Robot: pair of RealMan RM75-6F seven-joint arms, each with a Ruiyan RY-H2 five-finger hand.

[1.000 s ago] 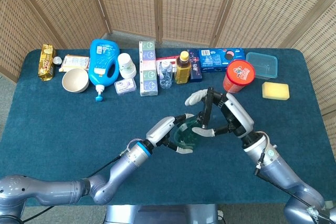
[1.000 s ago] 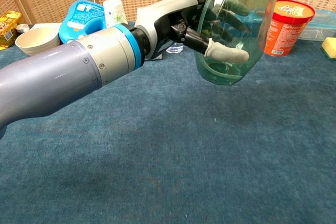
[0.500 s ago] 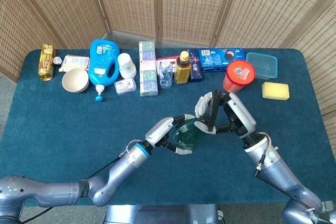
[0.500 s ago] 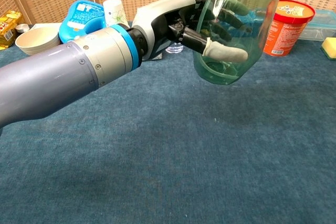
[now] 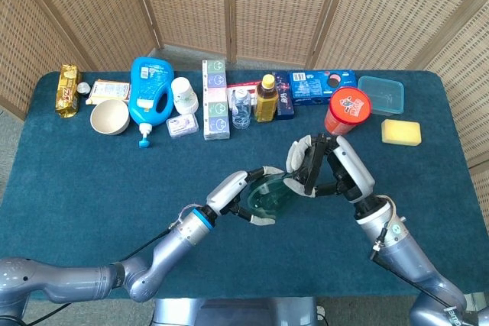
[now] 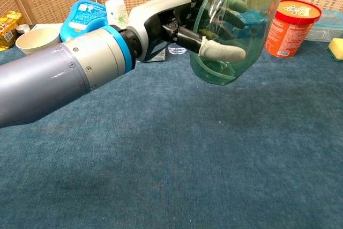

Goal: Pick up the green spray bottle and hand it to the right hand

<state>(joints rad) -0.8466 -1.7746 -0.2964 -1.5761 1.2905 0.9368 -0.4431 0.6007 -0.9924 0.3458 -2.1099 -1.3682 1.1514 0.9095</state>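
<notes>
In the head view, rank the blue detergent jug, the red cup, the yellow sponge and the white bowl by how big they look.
1. blue detergent jug
2. red cup
3. white bowl and yellow sponge: they look about alike, so I won't rank them.

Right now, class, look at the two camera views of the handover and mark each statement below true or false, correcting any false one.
1. The left hand grips the green spray bottle. True.
2. The bottle rests on the table. False: it is held clear above the blue cloth.
3. The right hand is at the bottle's top end. True.
4. The yellow sponge lies beside the white bowl. False: the sponge is at the far right, the bowl at the far left.
5. The red cup lies tipped over. False: it stands upright.
</notes>
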